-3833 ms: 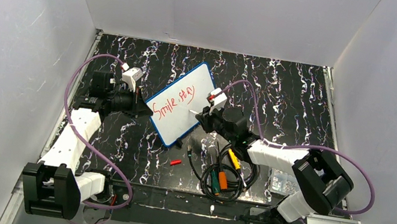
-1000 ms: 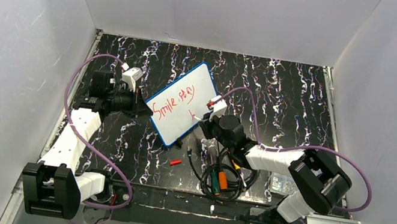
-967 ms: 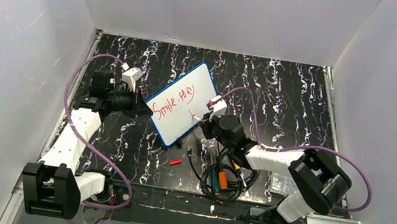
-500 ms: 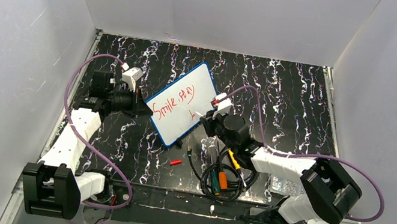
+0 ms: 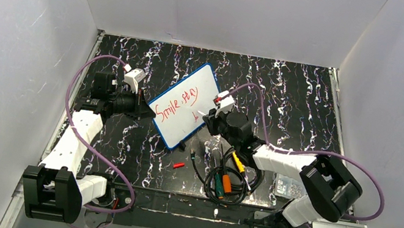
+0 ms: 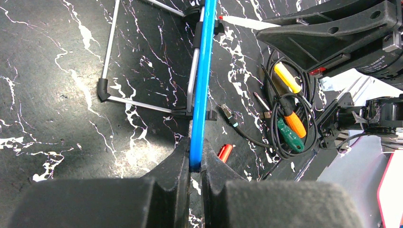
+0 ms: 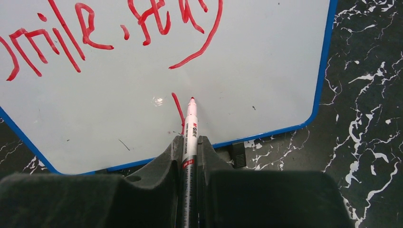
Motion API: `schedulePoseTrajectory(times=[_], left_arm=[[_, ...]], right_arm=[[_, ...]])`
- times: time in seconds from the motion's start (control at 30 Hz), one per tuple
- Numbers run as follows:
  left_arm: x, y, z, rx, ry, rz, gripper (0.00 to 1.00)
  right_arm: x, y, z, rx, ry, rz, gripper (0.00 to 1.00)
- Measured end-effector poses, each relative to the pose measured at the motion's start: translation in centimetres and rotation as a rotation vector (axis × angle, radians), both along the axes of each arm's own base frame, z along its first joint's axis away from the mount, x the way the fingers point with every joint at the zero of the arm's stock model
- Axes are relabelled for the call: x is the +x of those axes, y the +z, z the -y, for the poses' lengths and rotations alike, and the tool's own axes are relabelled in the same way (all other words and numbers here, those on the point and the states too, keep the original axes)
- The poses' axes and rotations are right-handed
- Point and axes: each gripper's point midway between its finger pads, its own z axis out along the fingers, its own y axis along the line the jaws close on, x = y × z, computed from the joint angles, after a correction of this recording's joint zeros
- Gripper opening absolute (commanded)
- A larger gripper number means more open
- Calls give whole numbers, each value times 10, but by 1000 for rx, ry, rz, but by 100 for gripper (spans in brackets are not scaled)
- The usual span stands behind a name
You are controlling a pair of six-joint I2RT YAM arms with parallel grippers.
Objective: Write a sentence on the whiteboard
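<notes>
The whiteboard (image 5: 184,103), white with a blue rim, stands tilted on a wire stand at the table's middle. My left gripper (image 5: 144,108) is shut on its left edge; the rim (image 6: 202,80) shows edge-on between the fingers. Red words reading "Smile stay" (image 5: 178,101) fill the upper line (image 7: 114,23), and one short red stroke (image 7: 178,110) starts a lower line. My right gripper (image 5: 209,118) is shut on a red marker (image 7: 190,128), whose tip sits at the board just right of that stroke.
A red marker cap (image 5: 178,164) lies on the black marbled table in front of the board. A coil of black cable with orange, green and yellow tools (image 5: 226,181) lies under the right arm. A small clear box (image 5: 285,185) sits further right.
The right gripper with the marker has shifted slightly up the board after drawing the first stroke of the lower line. The left gripper and board have not moved.
</notes>
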Motion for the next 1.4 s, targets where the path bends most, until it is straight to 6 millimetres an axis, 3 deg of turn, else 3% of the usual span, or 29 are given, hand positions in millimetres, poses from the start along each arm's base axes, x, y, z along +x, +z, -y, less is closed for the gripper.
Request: schedulePoseTrajectory(times=[1.0,1.4], left_arm=[[0,0,0,0,0,-1,0],[0,0,0,0,0,-1,0]], right_arm=[[-2,-30,6,-53,-17,-49,1],[-2,-31,7,-66,-17,-52,1]])
